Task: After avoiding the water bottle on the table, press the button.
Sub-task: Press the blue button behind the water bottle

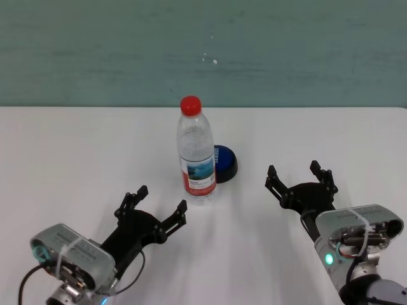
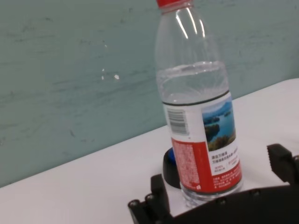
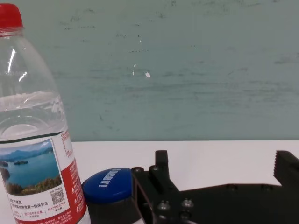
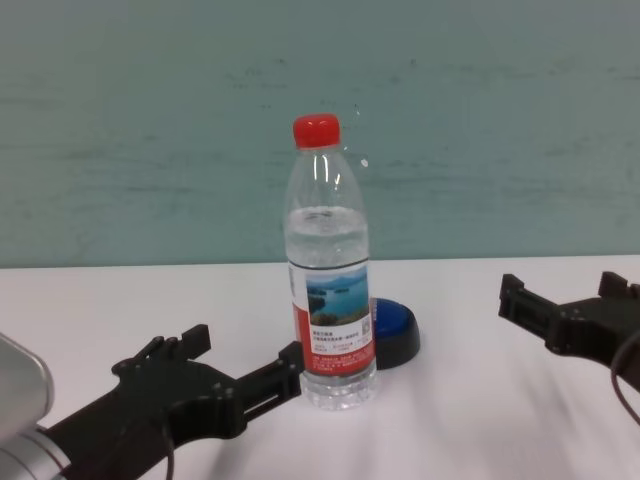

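Observation:
The water bottle [image 1: 196,151] stands upright mid-table, clear with a red cap and a lake label; it also fills the left wrist view as bottle [image 2: 198,107] and shows in the chest view as bottle [image 4: 331,270]. Just behind it on its right sits the button [image 1: 224,162], blue dome on a black base, partly hidden by the bottle; the right wrist view shows the button [image 3: 109,184] clearly. My left gripper [image 1: 159,208] is open, near and left of the bottle. My right gripper [image 1: 300,177] is open to the right of the button, apart from it.
The white table [image 1: 76,159] stretches wide on both sides. A teal wall [image 1: 203,51] rises behind its far edge. Nothing else stands on the tabletop.

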Robot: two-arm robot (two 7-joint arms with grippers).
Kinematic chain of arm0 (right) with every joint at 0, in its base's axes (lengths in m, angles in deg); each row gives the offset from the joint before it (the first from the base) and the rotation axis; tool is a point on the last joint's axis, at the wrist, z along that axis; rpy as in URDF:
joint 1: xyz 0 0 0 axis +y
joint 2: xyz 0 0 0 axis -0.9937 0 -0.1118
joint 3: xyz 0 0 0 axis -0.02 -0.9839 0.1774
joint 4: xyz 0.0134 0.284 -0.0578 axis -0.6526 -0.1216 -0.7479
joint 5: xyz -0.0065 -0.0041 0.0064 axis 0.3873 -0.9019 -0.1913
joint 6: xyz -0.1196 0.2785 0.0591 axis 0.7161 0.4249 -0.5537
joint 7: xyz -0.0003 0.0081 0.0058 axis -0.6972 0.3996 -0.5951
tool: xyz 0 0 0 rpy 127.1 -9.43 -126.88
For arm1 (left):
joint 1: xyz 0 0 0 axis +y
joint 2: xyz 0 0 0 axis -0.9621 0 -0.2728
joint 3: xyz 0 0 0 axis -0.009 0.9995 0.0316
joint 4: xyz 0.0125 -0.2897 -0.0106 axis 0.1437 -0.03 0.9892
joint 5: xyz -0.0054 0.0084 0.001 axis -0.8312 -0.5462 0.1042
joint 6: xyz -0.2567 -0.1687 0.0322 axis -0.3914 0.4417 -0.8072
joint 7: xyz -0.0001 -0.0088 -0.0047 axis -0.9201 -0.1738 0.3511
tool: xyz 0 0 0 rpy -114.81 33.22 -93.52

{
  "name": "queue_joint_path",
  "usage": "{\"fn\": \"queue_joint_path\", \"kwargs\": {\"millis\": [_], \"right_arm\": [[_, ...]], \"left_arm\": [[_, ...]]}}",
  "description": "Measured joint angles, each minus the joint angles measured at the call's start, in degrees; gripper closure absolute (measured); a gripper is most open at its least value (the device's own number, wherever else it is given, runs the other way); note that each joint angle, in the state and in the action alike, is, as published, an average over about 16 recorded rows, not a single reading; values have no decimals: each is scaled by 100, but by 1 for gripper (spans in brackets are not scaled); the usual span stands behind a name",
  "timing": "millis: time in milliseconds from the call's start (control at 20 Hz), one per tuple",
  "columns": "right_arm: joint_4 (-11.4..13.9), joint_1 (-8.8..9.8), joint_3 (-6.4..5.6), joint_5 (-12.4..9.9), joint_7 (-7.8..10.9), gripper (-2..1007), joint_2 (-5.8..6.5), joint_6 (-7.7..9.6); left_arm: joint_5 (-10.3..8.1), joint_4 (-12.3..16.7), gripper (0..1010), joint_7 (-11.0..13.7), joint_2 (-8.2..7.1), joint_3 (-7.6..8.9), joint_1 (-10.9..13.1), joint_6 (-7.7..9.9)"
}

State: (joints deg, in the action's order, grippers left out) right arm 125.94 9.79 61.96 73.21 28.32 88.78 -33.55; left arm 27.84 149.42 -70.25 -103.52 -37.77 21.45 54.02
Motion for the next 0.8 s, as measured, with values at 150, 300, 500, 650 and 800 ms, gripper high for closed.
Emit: {"fn": "queue_joint_path", "kwargs": {"millis": [150,300,500,650,800], "right_arm": [[0,0,0,0,0,2,0,0],[0,0,0,0,0,2,0,0],[0,0,0,0,0,2,0,0],[0,0,0,0,0,2,0,0],[0,0,0,0,0,2,0,0]], "left_arm": [[-2,0,10,1,0,0,0,-1],[-3,0,10,1,0,0,0,-2],[-4,0,10,1,0,0,0,-3],[-4,0,10,1,0,0,0,-3],[-4,0,10,1,0,0,0,-3]]}}
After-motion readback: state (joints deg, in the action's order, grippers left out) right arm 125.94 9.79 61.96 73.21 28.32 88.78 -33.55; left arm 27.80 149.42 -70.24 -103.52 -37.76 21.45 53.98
